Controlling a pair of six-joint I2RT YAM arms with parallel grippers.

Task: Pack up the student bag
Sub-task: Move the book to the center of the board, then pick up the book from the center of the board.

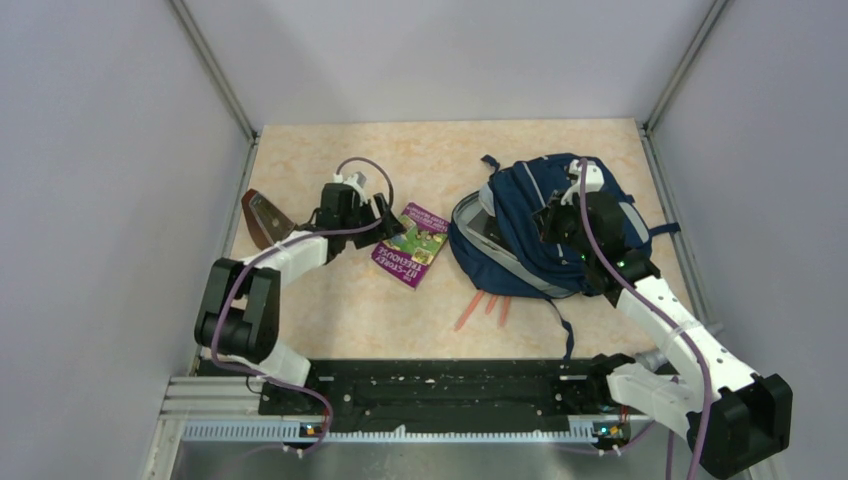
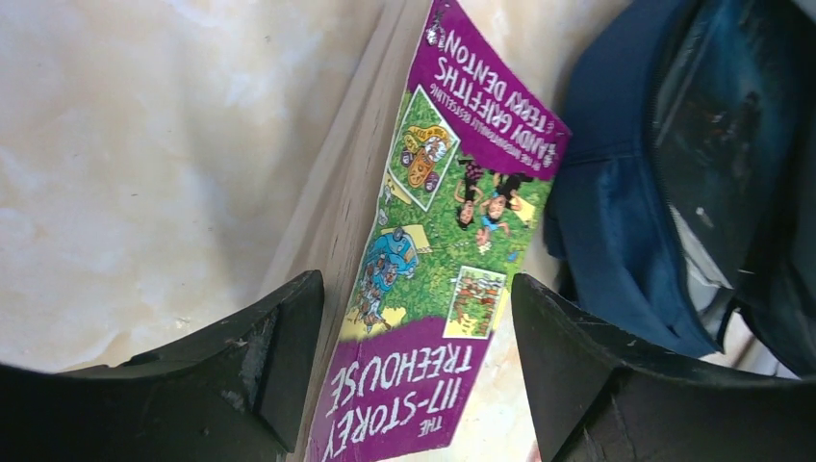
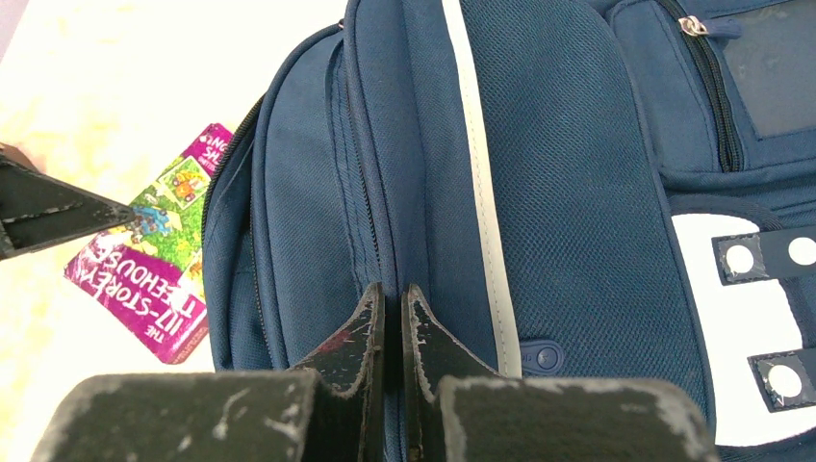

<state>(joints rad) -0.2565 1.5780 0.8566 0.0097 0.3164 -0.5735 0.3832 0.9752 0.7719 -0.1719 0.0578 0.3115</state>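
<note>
The student bag [image 1: 545, 235] is a navy blue backpack lying at the right of the table, its main compartment gaping toward the left with a dark inside [image 2: 731, 144]. My right gripper [image 3: 393, 294] rests on top of it, shut, pinching the ridge of fabric along a zip seam [image 3: 370, 192]. A purple and green paperback book [image 1: 410, 245] lies just left of the bag. My left gripper [image 2: 419, 366] is open and straddles the book's [image 2: 452, 241] near end. One finger [image 2: 279, 356] is beside the page edge and the other [image 2: 568, 366] stands off the cover side.
A brown case [image 1: 262, 218] lies at the far left by the wall. Orange-red pencils [image 1: 485, 305] lie in front of the bag. A dark bag strap [image 1: 565, 330] trails toward the near edge. Grey walls enclose the table on three sides.
</note>
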